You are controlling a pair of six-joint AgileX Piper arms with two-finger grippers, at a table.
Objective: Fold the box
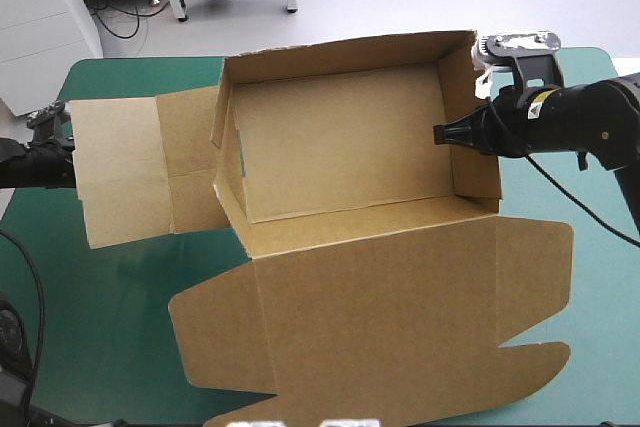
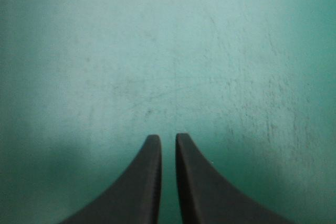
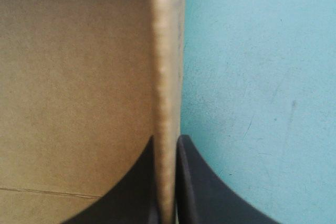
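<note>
The brown box (image 1: 340, 147) lies mid-table as an open tray with its walls raised. Its lid (image 1: 400, 317) lies flat toward the front edge, and a long side flap (image 1: 130, 177) is raised off the table to the left. My right gripper (image 1: 440, 134) is shut on the top edge of the tray's right wall (image 1: 470, 137). In the right wrist view the wall's edge (image 3: 167, 51) runs between the black fingers of the right gripper (image 3: 167, 141), with the box's inside on one side. My left gripper (image 1: 62, 159) moves in the air at the table's left edge beside the flap. In the left wrist view it (image 2: 168, 139) is shut on nothing, over bare cover.
Teal-green cover (image 1: 600, 277) shows to the right of the lid and at the front left (image 1: 90, 327). The lid's front edge reaches almost to the table's front edge.
</note>
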